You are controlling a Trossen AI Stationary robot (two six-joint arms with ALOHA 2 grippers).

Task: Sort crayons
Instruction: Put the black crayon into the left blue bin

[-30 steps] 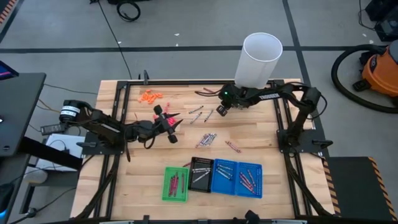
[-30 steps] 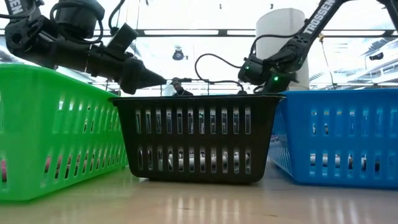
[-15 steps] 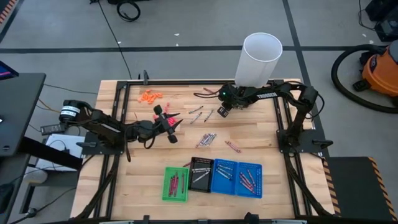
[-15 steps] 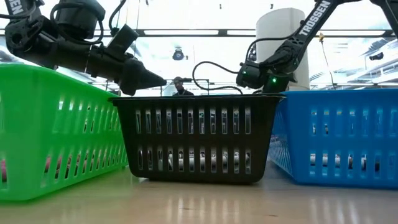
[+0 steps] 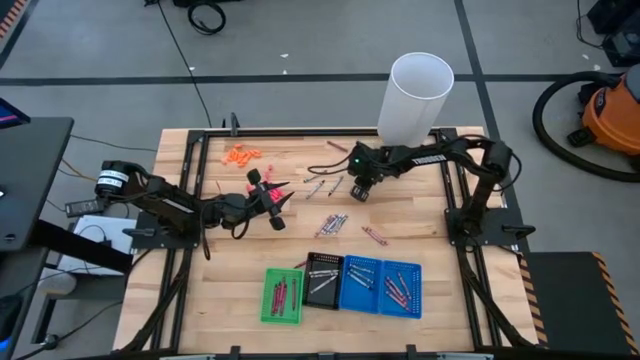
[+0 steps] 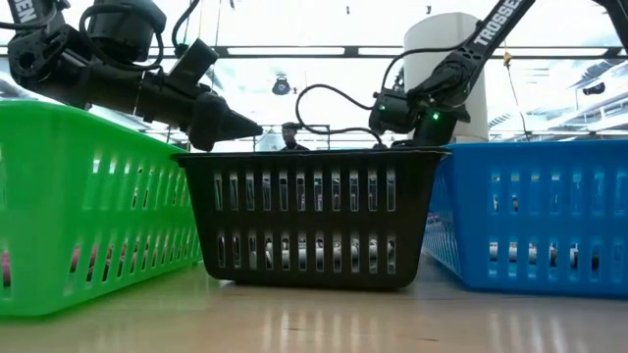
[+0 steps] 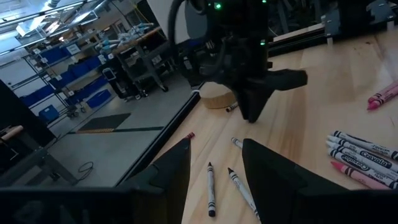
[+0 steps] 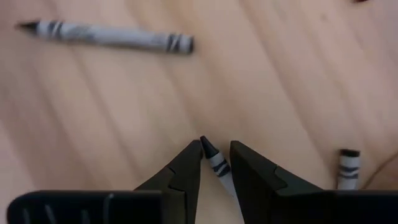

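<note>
Loose crayons lie flat on the wooden table: three grey ones [image 5: 318, 187] [image 5: 336, 183], a bunch [image 5: 333, 224] and a pink one [image 5: 375, 236]. My right gripper [image 5: 358, 192] points steeply down just right of the three grey ones. It is open, its fingertips [image 8: 216, 148] standing on either side of the dark tip of a grey crayon [image 8: 219, 167] on the table. Two other grey crayons lie farther off. My left gripper [image 5: 283, 196] hovers level at the table's left, open [image 7: 214, 152] and with nothing between its fingers.
Near the front edge stand a green tray [image 5: 282, 295], a black tray [image 5: 322, 278] and a blue tray [image 5: 380, 287], each with crayons inside. A tall white cylinder [image 5: 418, 95] stands at the far edge. Tiny orange bits [image 5: 240, 154] lie far left.
My right gripper has swung from beside the white cylinder toward the table's near edge, sunk a little and tipped more steeply downward, ending over the grey crayons.
</note>
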